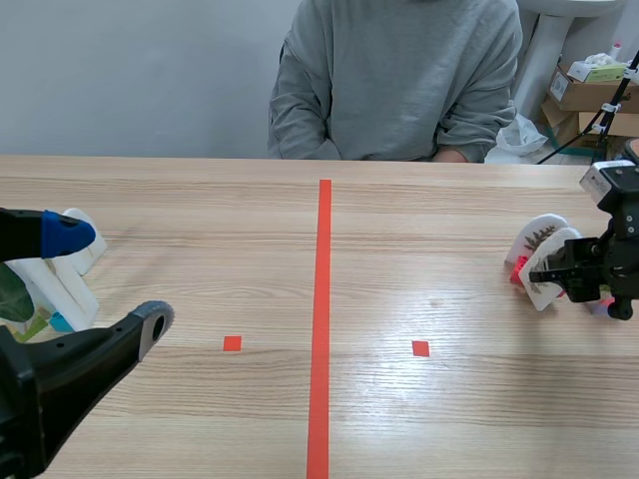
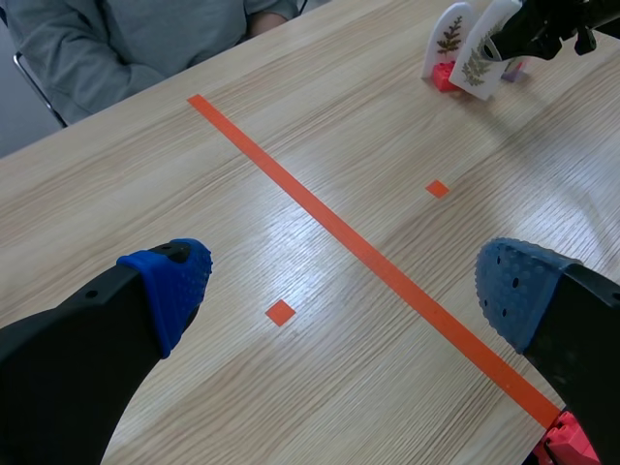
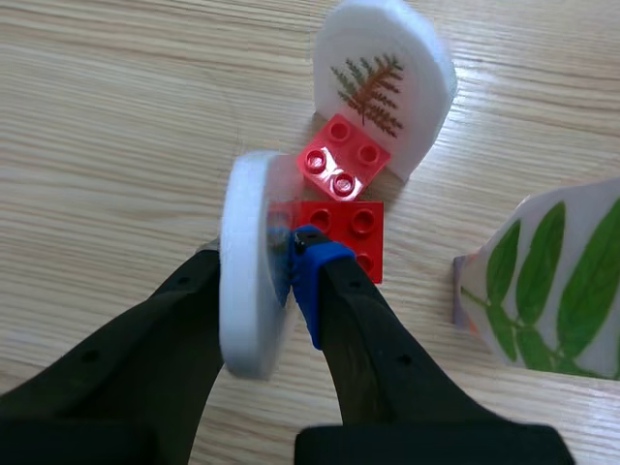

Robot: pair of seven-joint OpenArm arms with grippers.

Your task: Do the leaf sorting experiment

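Wood-grain table (image 1: 200, 210), red tape line (image 1: 323, 299) at centre; grey wall (image 1: 130, 70), boxes (image 1: 584, 95) at 2 o'clock. Left gripper (image 2: 346, 286) splayed, empty. Right gripper (image 3: 260, 266) clamped on card (image 3: 247, 320), 3 o'clock.

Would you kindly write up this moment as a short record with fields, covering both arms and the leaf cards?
Right gripper: fingers shut on a white rounded leaf card that sits on a red brick base
Ahead of it: second white rounded card with a brown fern print, upright on its own red brick
Beside it: card with a green leaf print
Left gripper: fingers open, holding nothing, above the wooden table
Across the table: person in a grey sweatshirt, seated
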